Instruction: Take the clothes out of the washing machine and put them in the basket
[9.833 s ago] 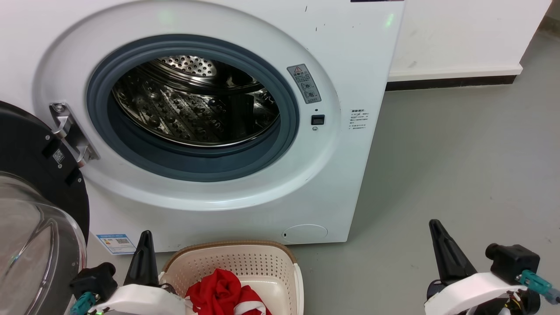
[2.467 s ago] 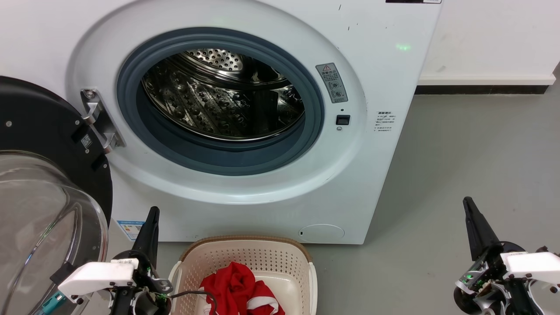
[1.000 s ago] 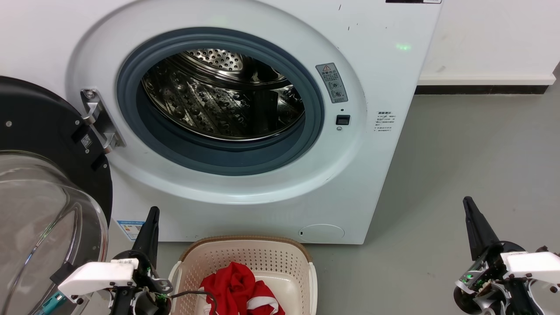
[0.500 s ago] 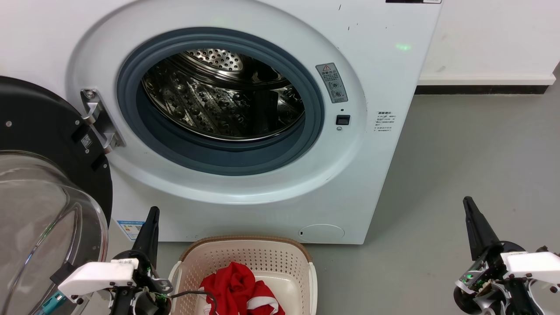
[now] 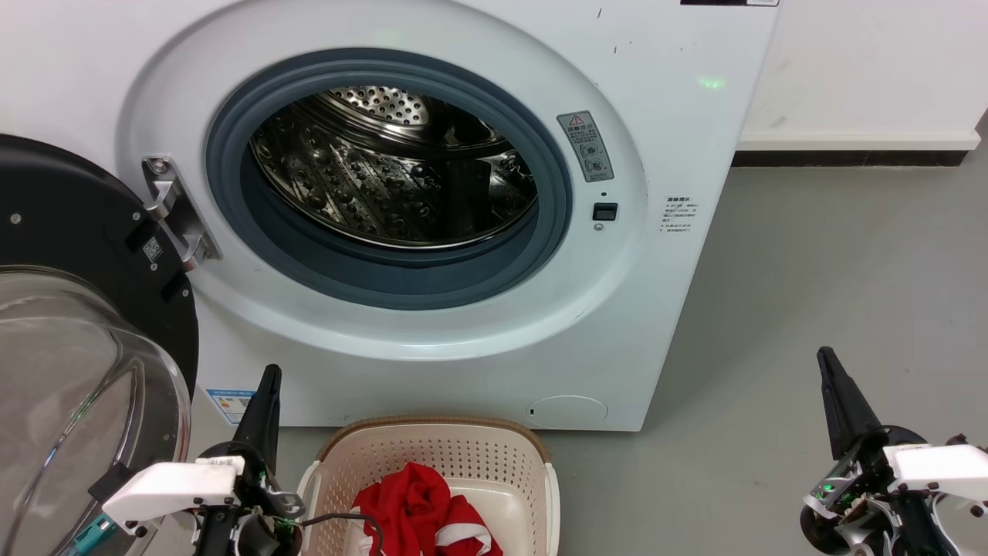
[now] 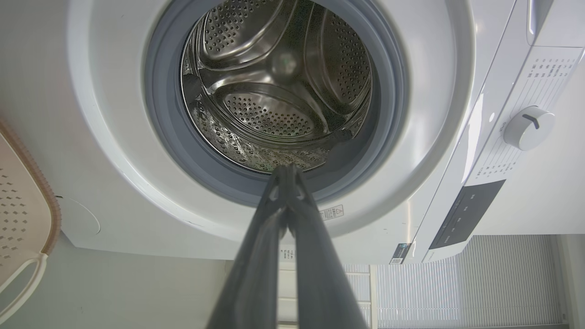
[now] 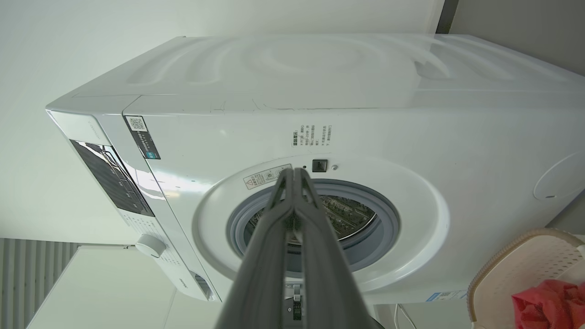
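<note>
Red clothes (image 5: 421,510) with white stripes lie heaped in the cream basket (image 5: 440,423). The head view's bottom edge cuts off its near half, so you can't count the pieces. It stands on the grey floor (image 5: 834,255) just before the washing machine (image 5: 679,139), whose open door (image 5: 69,232) runs off the left edge. The grey seal hides the lowest part of the steel drum (image 5: 386,177). Your left pincer (image 5: 269,378) and right pincer (image 5: 824,359) are clenched, tips together, grasping nothing. A white wall (image 5: 849,62) rises behind.
</note>
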Robot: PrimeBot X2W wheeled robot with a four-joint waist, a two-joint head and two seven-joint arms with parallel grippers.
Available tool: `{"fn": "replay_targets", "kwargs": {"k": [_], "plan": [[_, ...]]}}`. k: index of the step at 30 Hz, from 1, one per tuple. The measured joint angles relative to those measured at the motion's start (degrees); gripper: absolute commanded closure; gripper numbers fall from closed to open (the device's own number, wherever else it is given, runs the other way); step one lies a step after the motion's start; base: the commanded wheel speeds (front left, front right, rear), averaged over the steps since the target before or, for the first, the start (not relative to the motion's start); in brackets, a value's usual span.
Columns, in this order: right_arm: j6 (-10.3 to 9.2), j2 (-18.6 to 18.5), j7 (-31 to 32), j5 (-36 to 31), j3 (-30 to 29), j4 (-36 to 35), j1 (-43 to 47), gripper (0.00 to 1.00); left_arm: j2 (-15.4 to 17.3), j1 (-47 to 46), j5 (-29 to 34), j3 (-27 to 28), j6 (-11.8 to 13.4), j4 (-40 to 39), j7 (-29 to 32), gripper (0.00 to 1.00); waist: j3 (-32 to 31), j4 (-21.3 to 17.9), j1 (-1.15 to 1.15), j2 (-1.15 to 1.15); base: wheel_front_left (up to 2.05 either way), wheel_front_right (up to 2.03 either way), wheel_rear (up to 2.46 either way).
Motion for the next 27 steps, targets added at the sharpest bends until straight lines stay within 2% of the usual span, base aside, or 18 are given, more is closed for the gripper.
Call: {"fn": "replay_targets", "kwargs": {"k": [27], "plan": [[0.00,0.04,0.07,0.00,-0.05,0.00,-0.01,1.00,0.00,0.00,0.00,0.00,0.00,0.00,0.00,1.00,0.00,0.00,0.00,0.00,0.00,0.00,0.00]]}}
